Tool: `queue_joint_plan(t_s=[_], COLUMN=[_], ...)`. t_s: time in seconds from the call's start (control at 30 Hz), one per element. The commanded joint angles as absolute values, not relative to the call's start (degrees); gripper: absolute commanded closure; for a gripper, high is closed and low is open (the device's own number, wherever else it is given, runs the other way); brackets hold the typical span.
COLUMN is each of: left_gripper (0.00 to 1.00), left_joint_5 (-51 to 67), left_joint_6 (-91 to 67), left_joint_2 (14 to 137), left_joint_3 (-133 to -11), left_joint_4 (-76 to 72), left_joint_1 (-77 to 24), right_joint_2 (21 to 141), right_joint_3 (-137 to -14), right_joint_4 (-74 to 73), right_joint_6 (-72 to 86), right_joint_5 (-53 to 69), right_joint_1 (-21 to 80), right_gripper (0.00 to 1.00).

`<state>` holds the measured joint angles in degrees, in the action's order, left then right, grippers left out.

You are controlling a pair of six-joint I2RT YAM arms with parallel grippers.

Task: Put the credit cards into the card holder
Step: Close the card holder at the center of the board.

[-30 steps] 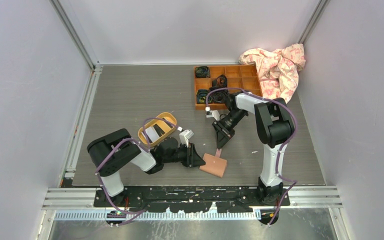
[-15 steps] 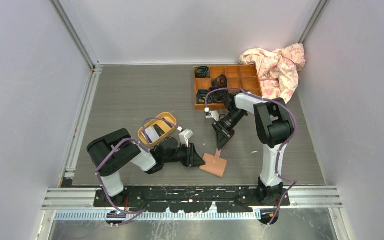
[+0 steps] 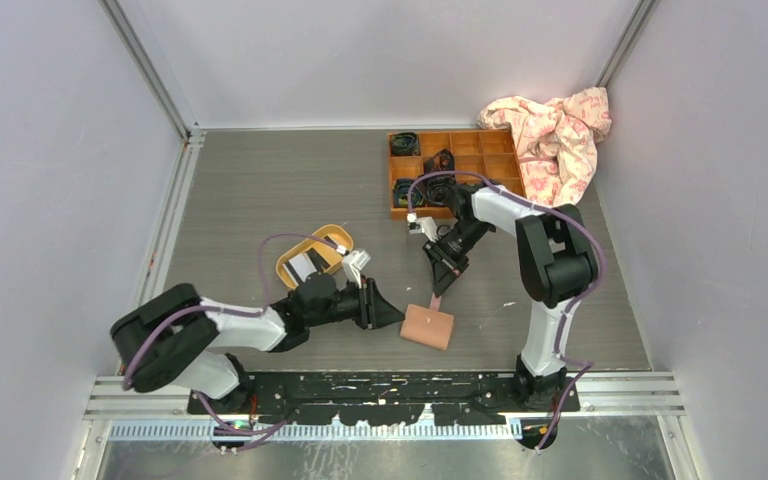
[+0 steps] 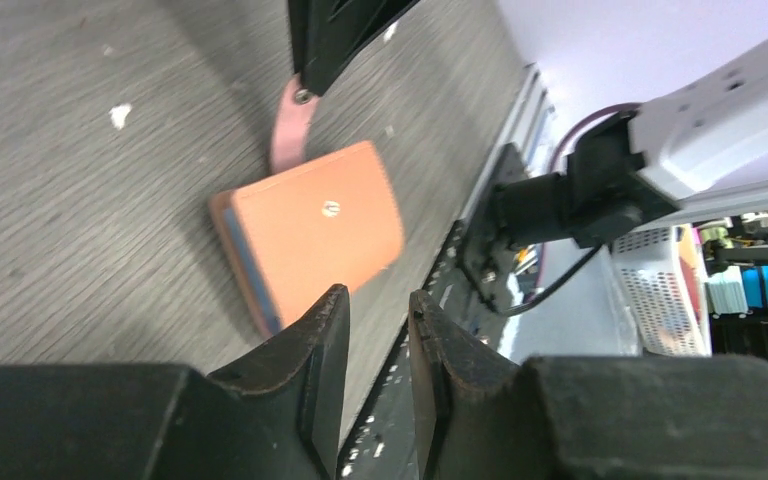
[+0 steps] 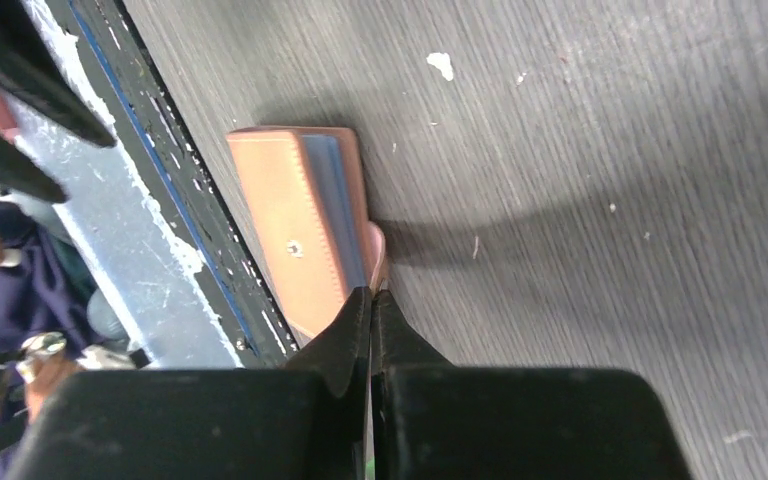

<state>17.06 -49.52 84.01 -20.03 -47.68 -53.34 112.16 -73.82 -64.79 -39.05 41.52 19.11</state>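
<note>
Near the front edge of the table [image 3: 260, 190], between the two arms, the wallet [image 3: 428, 326] lies folded shut and flat, pink side up. A blue lining shows along one edge in both wrist views. Its snap tab [image 4: 288, 130] sticks out from the far side towards the right gripper [image 3: 437, 293].

That gripper points down at the tab with its jaws pressed together, no gap showing. The tips sit right at the tab's end. I cannot tell whether the tab is pinched between them or only touched.

The left gripper [image 3: 396, 317] is raised above the table at the left, its tips near the wallet's left edge but not on it. Its jaws stand a little apart with nothing between them.

Behind the left arm sits the yellow tray [image 3: 338, 236]. The cards [image 3: 303, 265] lie inside it, white with a dark stripe, well apart from the wallet. How many there are I cannot make out.

At the back right stands the wooden box [image 3: 480, 145], with dark bundles in several compartments. A pink patterned cloth [image 3: 555, 135] is heaped against its right side.
</note>
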Motion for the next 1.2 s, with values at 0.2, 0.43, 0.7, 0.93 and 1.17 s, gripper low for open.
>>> queue_joint_plan(t_s=[0.2, 0.43, 0.7, 0.93, 1.17], left_gripper=[0.84, 0.88, 1.00, 1.00, 1.00], left_joint_5=[17.32, 17.32, 13.70, 13.38, 13.87], left_joint_6=[-51.63, -55.89, -61.22, -62.37, -63.42], left_joint_2=[84.15, 98.01, 104.45, 106.51, 108.21], left_joint_3=[-24.76, -28.26, -25.94, -25.05, -24.77], left_joint_4=[-45.65, -55.78, -61.73, -65.21, -68.44], left_joint_1=[-57.28, -57.10, -55.22, -55.23, -55.15], right_joint_2=[98.52, 95.67, 93.28, 92.61, 93.05], right_joint_3=[-69.68, -66.53, -63.55, -61.87, -60.67], right_joint_4=[-56.32, -53.03, -52.11, -51.24, -50.37], right_joint_6=[-38.10, -39.77, -44.60, -45.70, -46.44], right_joint_5=[40.23, 36.04, 33.01, 30.99, 27.87], right_joint_1=[22.36, 25.43, 29.35, 31.29, 33.46], right_gripper=[0.99, 0.99, 0.99, 0.99, 0.99])
